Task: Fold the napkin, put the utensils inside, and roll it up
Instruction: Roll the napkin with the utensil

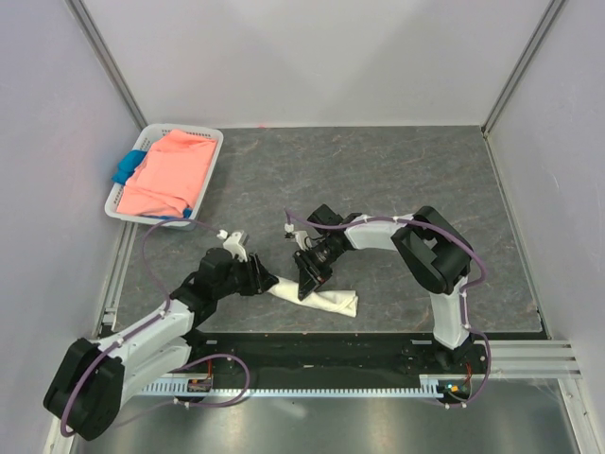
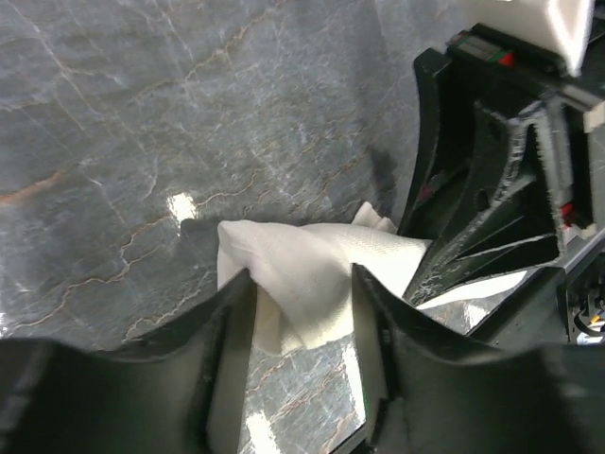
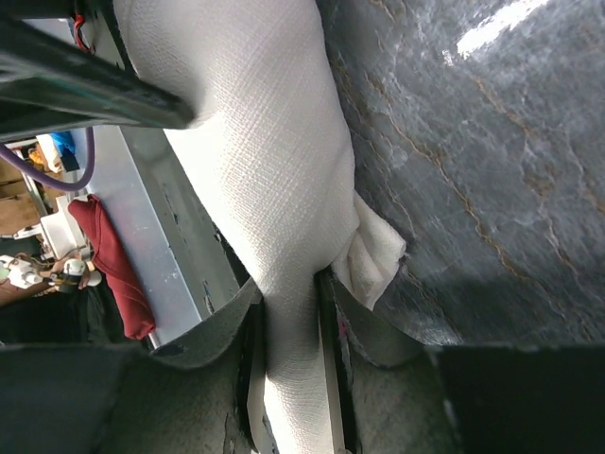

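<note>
The off-white napkin [image 1: 336, 303] lies as a long roll near the table's front edge. My right gripper [image 1: 307, 284] comes down on its middle and is shut on it; in the right wrist view the jaws [image 3: 291, 303] pinch the roll [image 3: 255, 142] narrow. My left gripper [image 1: 263, 281] is at the roll's left end. In the left wrist view its fingers stand open [image 2: 302, 284], with the napkin's loose end [image 2: 312, 255] between the tips. The right gripper's black body [image 2: 492, 189] is close on the right. The spoon is not in view.
A white basket [image 1: 203, 142] at the back left holds a salmon-pink cloth [image 1: 170, 175] and a blue cloth [image 1: 126, 170]. The metal rail [image 1: 510, 355] runs along the front edge in front of the roll. A dark red cloth [image 3: 113, 265] shows beyond the table edge.
</note>
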Controlling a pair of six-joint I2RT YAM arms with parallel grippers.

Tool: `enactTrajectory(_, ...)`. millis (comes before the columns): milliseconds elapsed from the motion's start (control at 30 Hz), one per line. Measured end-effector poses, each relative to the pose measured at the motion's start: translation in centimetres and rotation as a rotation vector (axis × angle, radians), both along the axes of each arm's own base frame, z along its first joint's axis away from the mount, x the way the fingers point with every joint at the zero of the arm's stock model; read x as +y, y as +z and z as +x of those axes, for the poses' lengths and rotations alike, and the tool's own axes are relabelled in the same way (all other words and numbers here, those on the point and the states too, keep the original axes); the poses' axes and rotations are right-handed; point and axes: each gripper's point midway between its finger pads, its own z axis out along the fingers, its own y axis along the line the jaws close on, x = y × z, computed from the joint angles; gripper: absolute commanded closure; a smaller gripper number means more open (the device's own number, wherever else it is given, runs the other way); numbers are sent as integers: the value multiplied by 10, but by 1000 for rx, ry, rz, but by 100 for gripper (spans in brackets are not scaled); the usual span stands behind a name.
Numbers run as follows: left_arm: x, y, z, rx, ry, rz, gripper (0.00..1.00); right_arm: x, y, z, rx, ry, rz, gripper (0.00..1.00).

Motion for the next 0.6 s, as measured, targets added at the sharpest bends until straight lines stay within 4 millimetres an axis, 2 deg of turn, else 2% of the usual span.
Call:
enactTrajectory(33,-1,-3,0,10,-4,3,62,0,0,0,6,-1,1,64)
enactTrajectory(100,-2,-9,-2,32,-12,7,75,0,0,1,11,-6,1,64)
enactTrajectory(167,-3,-11,-2,44,-15,8,87,-1,1,2,14,-12,0,60)
enactTrajectory(267,-3,-13,-4,56,-21,8,97,-1,2,3,22,-22,-6,50)
enactTrajectory(400,-3,-17,-6,83,-22,22,98,-3,9,6,0,-44,-23,34)
enactTrajectory(600,-2,-19,-1,144,-8,66,98,-14,32,23,-194,-92,-90,25)
